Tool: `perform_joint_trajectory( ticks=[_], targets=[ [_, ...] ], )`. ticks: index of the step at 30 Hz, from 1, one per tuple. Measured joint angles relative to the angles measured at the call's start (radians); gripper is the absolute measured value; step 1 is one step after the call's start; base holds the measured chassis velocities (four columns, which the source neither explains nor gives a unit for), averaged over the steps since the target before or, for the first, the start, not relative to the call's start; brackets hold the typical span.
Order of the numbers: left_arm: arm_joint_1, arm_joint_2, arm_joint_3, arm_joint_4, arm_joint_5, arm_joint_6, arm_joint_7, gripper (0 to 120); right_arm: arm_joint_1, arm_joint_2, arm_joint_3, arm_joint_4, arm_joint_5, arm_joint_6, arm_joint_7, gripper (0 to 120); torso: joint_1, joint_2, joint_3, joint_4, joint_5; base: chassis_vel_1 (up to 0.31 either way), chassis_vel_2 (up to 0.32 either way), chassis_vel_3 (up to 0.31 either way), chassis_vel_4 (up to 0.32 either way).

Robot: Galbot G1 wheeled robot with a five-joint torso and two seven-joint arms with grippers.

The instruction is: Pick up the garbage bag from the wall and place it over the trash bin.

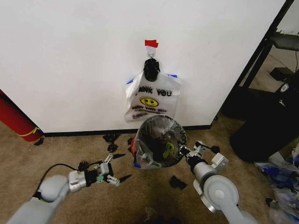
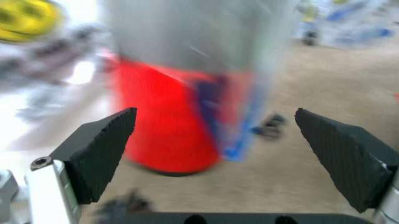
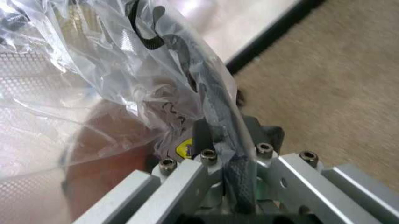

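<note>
The trash bin [image 1: 179, 133] stands on the carpet just in front of the wall [image 1: 70, 56], black with a red base [image 2: 168, 126]. The clear, crinkly garbage bag [image 1: 159, 140] lies over its mouth and hangs down its side. At the bin's right rim, my right gripper [image 1: 184, 151] is shut on the garbage bag [image 3: 112, 70] where the plastic folds over the rim; the wrist view shows the right gripper [image 3: 215, 135] clamping it. My left gripper [image 1: 112, 171] is open, above the carpet to the bin's left. The left gripper [image 2: 215, 114] holds nothing and faces the red base.
A white "THANK YOU" bag [image 1: 152, 100] hangs from a hook under red tape [image 1: 151, 43]. A red roll [image 1: 16, 119] leans at far left. A large black bulk [image 1: 266, 126] and plastic clutter [image 1: 280, 172] are at right. Black scraps [image 1: 177, 182] litter the carpet.
</note>
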Motion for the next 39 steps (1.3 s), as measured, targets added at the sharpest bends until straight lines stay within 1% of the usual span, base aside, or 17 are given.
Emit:
perform_joint_trajectory(
  ticks=[1, 3, 4, 5, 8, 10, 11, 12, 14, 16, 18, 22, 24, 29, 39],
  targets=[
    [0.004, -0.009, -0.045, -0.002, -0.022, 0.003, -0.023, 100, 0.010, 0.006, -0.003, -0.003, 0.002, -0.028, 0.049, 0, 0.000, 0.000, 0.000, 0.0000, 0.0001, 0.000, 0.000, 0.000, 0.000],
    [0.012, -0.027, -0.113, -0.007, -0.062, 0.003, -0.147, 100, 0.025, 0.016, -0.007, -0.004, 0.005, -0.083, 0.144, 0, 0.000, 0.000, 0.000, 0.0004, -0.0001, 0.000, 0.000, 0.000, 0.000],
    [0.012, -0.032, -0.138, -0.011, -0.087, 0.003, -0.242, 100, 0.027, 0.017, -0.010, -0.004, 0.001, -0.104, 0.174, 0, 0.000, 0.000, 0.000, 0.0004, -0.0001, 0.000, 0.000, 0.000, 0.000],
    [0.012, -0.032, -0.138, -0.011, -0.087, 0.003, -0.242, 100, 0.027, 0.017, -0.010, -0.004, 0.001, -0.104, 0.174, 0, 0.000, 0.000, 0.000, 0.0004, -0.0001, 0.000, 0.000, 0.000, 0.000],
    [0.007, -0.028, -0.159, -0.035, -0.163, 0.031, -0.536, 100, 0.028, 0.015, -0.022, -0.010, -0.019, -0.156, 0.224, 0, 0.000, 0.000, 0.000, 0.0002, -0.0002, 0.000, 0.000, 0.000, 0.000],
    [-0.004, -0.020, -0.160, -0.074, -0.196, 0.078, -0.738, 100, 0.028, 0.011, -0.030, -0.024, -0.033, -0.182, 0.229, 0, 0.000, 0.000, 0.000, 0.0000, 0.0000, 0.000, 0.000, 0.000, 0.000],
    [-0.007, -0.019, -0.160, -0.096, -0.200, 0.099, -0.809, 100, 0.030, 0.011, -0.033, -0.034, -0.043, -0.190, 0.229, 0, 0.000, 0.000, 0.000, -0.0001, 0.0002, 0.000, 0.000, 0.000, 0.000],
    [-0.007, -0.019, -0.160, -0.096, -0.200, 0.099, -0.809, 100, 0.030, 0.011, -0.033, -0.034, -0.043, -0.190, 0.229, 0, 0.000, 0.000, 0.000, -0.0001, 0.0002, 0.000, 0.000, 0.000, 0.000],
    [-0.008, -0.022, -0.161, -0.138, -0.198, 0.127, -0.896, 100, 0.039, 0.009, -0.037, -0.056, -0.071, -0.199, 0.217, 0, 0.000, 0.000, 0.000, 0.0000, 0.0001, 0.000, 0.000, 0.000, 0.000],
    [0.003, -0.033, -0.161, -0.179, -0.185, 0.144, -0.935, 100, 0.048, 0.003, -0.038, -0.073, -0.096, -0.200, 0.182, 0, 0.000, 0.000, 0.000, 0.0000, 0.0001, 0.000, 0.000, 0.000, 0.000],
    [0.011, -0.042, -0.161, -0.195, -0.179, 0.147, -0.942, 100, 0.051, -0.002, -0.035, -0.081, -0.105, -0.200, 0.156, 0, 0.000, 0.000, 0.000, 0.0000, 0.0001, 0.000, 0.000, 0.000, 0.000],
    [0.039, -0.086, -0.168, -0.243, -0.152, 0.157, -0.954, 100, 0.052, -0.026, -0.022, -0.124, -0.146, -0.195, 0.041, 0, 0.000, 0.000, 0.000, 0.0001, 0.0000, 0.000, 0.000, 0.000, 0.000],
    [0.050, -0.101, -0.167, -0.262, -0.139, 0.169, -0.966, 100, 0.051, -0.032, -0.020, -0.150, -0.171, -0.194, 0.006, 0, 0.000, 0.000, 0.000, 0.0002, 0.0001, 0.000, 0.000, 0.000, 0.000],
    [0.053, -0.110, -0.162, -0.274, -0.117, 0.179, -0.973, 100, 0.052, -0.039, -0.019, -0.174, -0.183, -0.190, -0.017, 0, 0.000, 0.000, 0.000, -0.0002, -0.0003, 0.000, 0.000, 0.000, 0.000],
    [0.055, -0.130, -0.161, -0.292, -0.089, 0.186, -0.970, 100, 0.050, -0.047, -0.018, -0.146, -0.168, -0.189, -0.020, 0, 0.000, 0.000, 0.000, 0.0002, 0.0002, 0.000, 0.000, 0.000, 0.000]
  ],
)
